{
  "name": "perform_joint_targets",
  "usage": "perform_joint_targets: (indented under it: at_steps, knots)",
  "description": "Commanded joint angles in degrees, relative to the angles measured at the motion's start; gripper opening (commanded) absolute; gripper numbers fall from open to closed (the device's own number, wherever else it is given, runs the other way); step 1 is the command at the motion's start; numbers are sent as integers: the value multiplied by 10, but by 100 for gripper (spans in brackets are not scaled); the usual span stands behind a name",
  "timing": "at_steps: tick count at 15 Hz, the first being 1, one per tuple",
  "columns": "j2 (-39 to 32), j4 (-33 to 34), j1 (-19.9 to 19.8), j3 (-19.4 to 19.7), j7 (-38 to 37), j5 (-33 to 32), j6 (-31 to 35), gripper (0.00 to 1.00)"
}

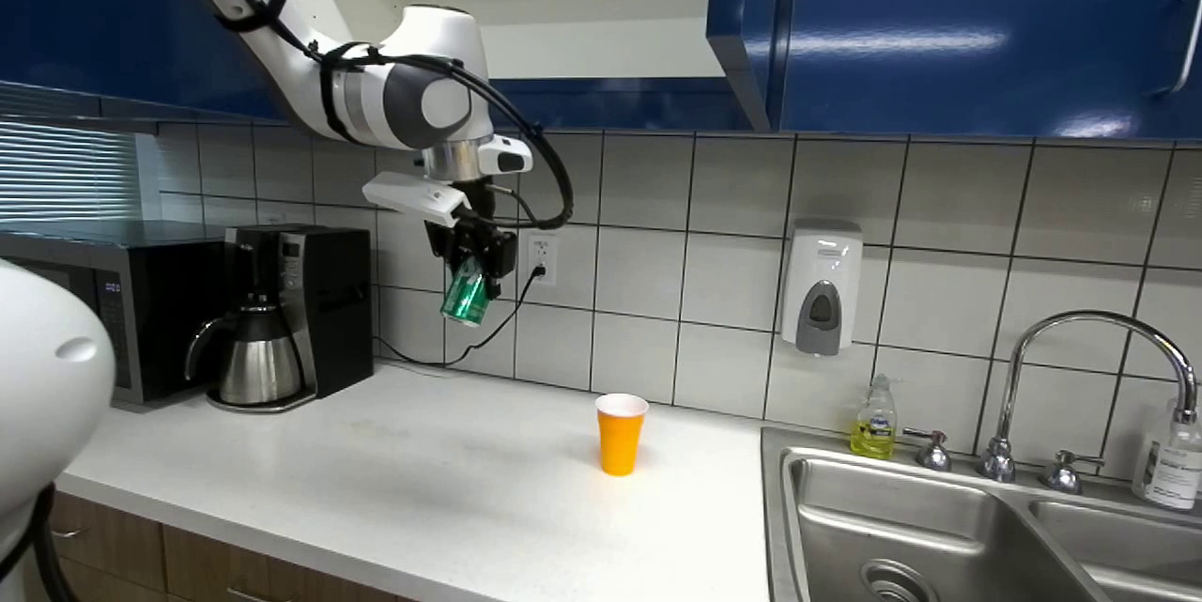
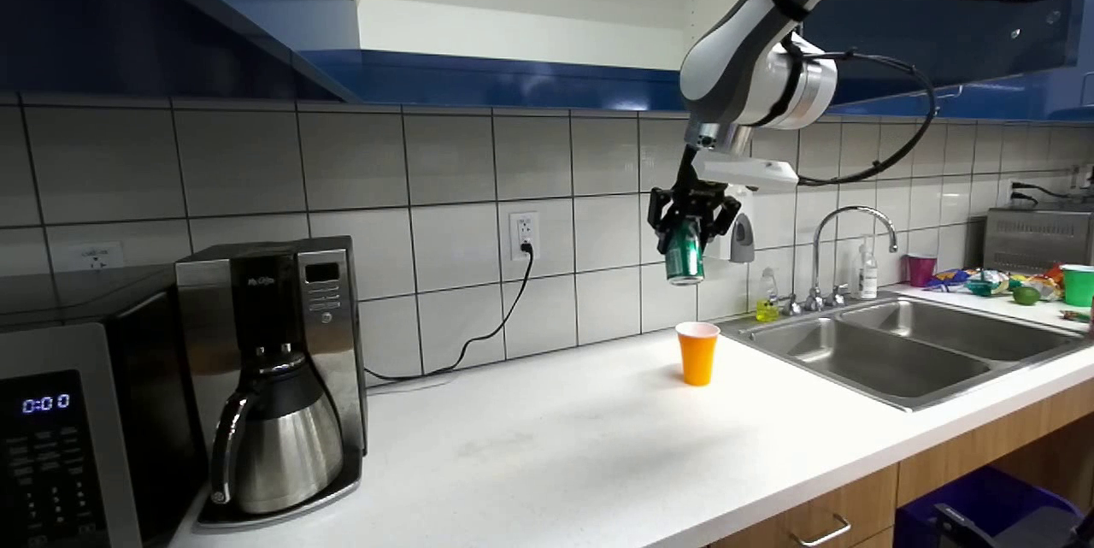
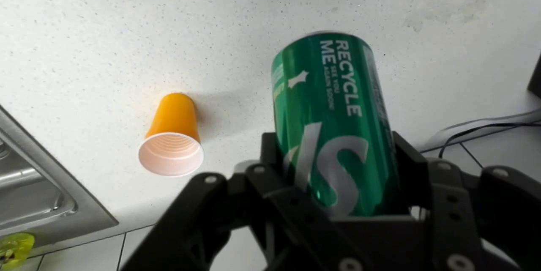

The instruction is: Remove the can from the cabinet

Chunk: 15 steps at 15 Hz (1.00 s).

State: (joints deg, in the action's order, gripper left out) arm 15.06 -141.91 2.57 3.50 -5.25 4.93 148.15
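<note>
Fingers [image 3: 410, 161], 2 of them and both black, press on opposite sides of the green can [image 3: 334, 93], parted only by the can's width. It hangs tilted in the air below the white arm [image 1: 441, 38], and in the wrist view its side reads RECYCLE ME. Under it, well apart, spreads the pale worktop [image 3: 236, 51]. An orange cup [image 3: 174, 112] with a whitish inside stands upright there, apart from the can. Overhead, in both exterior views, the cabinet [image 2: 513, 9] stands open on its white interior; the can is outside it and lower down. Farther along the worktop sits a coffee maker [image 2: 335, 334] with a silvery jug [image 2: 295, 454], a microwave [image 2: 94, 411] just beside it. Toward the opposite end is a sink [image 1: 776, 508], and a bottle of yellow liquid [image 1: 874, 433] stands at its back edge. Behind these, a soap dispenser [image 1: 826, 254] is fixed to the tiled wall [image 1: 639, 273]. Farthest off, in an exterior view, a magenta cup [image 2: 920, 272] stands beyond the sink.
</note>
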Motion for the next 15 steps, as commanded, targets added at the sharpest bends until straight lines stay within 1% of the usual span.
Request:
perform_joint_targets:
  at_steps: [1,8,15]
  knots:
    - [-35,7,-2,-6,24,20,29,38]
    - [-100,4,-3,-8,38,40,84,38]
    - [-163,-2,-7,-18,82,102,145,38]
